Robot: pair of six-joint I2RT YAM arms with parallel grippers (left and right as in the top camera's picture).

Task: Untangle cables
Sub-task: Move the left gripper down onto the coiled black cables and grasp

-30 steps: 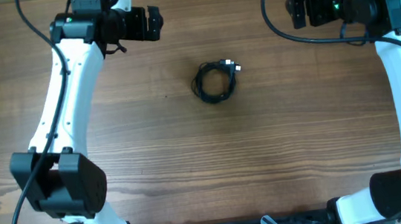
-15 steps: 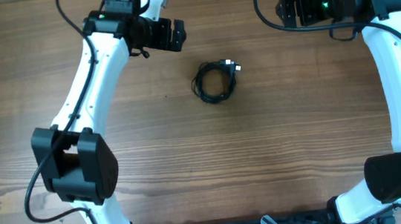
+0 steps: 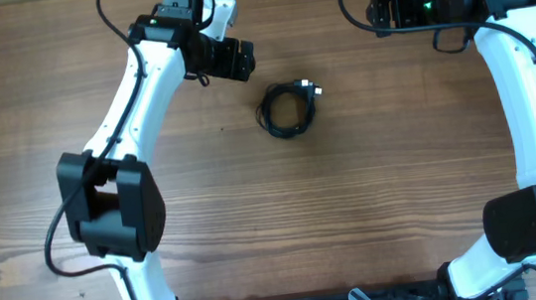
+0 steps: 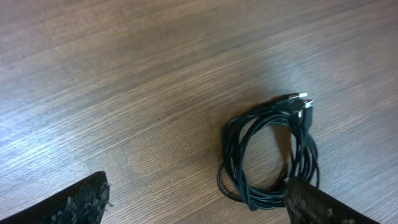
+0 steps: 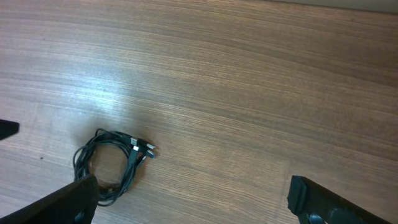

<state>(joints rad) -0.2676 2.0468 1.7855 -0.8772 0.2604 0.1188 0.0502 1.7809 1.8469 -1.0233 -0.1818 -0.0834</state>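
L gripper (image 3: 248,58) had swung in over the last sec. The coil (image 3: 288,109) now lay just ahead of it, untouched, same spot. Jaws wide, empty. R gripper (image 3: 377,10) hung well off, also wide, empty. So approach only, no untangling yet. Count: 1 coil, at least 2 plug tips (image 4: 300,99), strands uncountable.

Overhead straight down, far; both wrist views oblique, nearer; shared: the cables (image 3: 288,110)
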